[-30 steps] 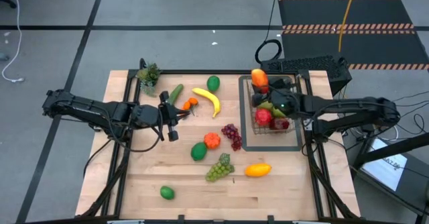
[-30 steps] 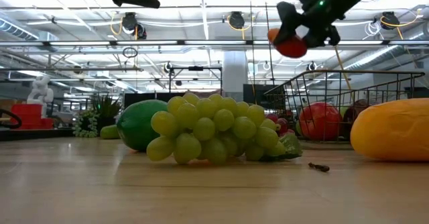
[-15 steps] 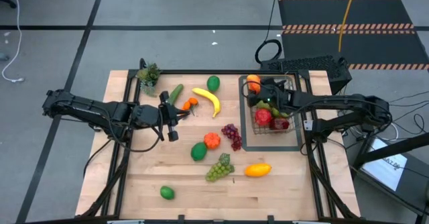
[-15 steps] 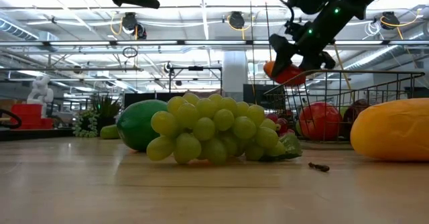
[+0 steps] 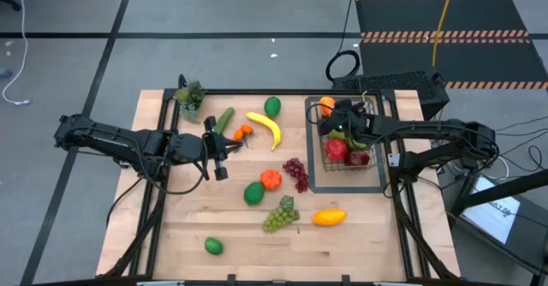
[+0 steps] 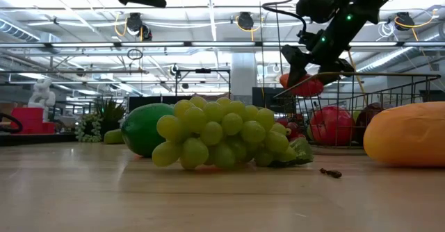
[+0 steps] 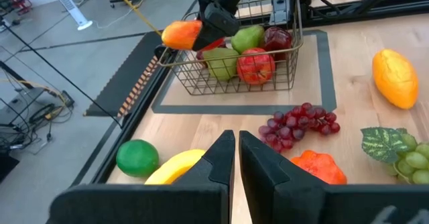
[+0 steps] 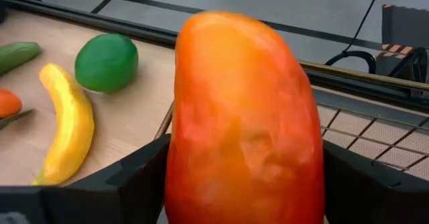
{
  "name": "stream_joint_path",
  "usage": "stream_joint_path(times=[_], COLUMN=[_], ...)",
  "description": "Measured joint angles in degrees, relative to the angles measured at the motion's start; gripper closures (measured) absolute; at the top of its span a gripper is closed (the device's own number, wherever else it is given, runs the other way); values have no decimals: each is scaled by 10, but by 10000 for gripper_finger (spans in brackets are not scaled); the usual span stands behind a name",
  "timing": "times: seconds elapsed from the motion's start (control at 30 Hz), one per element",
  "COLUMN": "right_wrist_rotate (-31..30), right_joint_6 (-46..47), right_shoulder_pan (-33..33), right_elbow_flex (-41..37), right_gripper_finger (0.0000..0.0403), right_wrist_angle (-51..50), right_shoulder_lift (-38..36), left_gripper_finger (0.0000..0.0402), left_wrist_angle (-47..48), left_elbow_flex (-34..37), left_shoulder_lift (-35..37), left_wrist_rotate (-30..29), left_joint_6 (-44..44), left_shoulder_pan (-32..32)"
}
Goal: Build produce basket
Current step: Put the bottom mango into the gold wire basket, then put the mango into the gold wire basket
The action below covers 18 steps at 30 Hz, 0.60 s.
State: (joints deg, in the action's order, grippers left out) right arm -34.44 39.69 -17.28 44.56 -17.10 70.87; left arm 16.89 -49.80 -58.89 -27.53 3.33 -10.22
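An orange-red mango point(image 5: 324, 105) is at the far left corner of the wire basket point(image 5: 378, 161), with my right gripper point(image 5: 336, 115) opening around it. It fills the right wrist view point(image 8: 244, 117). The basket holds red apples point(image 7: 255, 66) and a green pear point(image 7: 246, 37). Loose on the table lie a banana point(image 5: 265, 128), a cucumber point(image 5: 224, 119), purple grapes point(image 5: 296, 173), green grapes point(image 5: 281, 213) and a yellow mango point(image 5: 329, 217). My left gripper point(image 7: 236, 138) hangs shut over the table's left half point(image 5: 229, 145), holding nothing. My right gripper has the mango between its two fingers point(image 8: 134, 177), one on each long side point(image 8: 188, 163). The fingers come slanting down from the table's right. The mango sticks out past them point(image 7: 179, 33) at the level of the basket's rim point(image 6: 361, 76); whether it rests there I cannot tell.
The basket stands on a flat dark tray point(image 5: 313, 180) at the right. A small potted plant point(image 5: 189, 96) is at the far left corner. A lime point(image 5: 272, 106), an orange point(image 5: 271, 179), a green fruit point(image 5: 253, 193) and a lime point(image 5: 213, 246) dot the middle.
My right gripper has come down with the mango from well above the basket to the level of its rim, tipping its fingers downward and shifting a little toward the table's left. The mango has stayed between the fingers.
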Motion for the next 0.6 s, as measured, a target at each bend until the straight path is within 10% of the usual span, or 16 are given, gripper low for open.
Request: stream_joint_path(times=[0.6], right_wrist_rotate=[94], right_joint_6=[-41], right_shoulder_pan=[4], right_elbow_flex=[0], right_gripper_finger=[10], right_wrist_angle=[36], right_shoulder_lift=[-48], left_gripper_finger=[376], left_wrist_angle=[-5], left_elbow_flex=[0], left_shoulder_lift=[0], left_wrist_rotate=[0], left_joint_6=[3], left_shoulder_pan=[0])
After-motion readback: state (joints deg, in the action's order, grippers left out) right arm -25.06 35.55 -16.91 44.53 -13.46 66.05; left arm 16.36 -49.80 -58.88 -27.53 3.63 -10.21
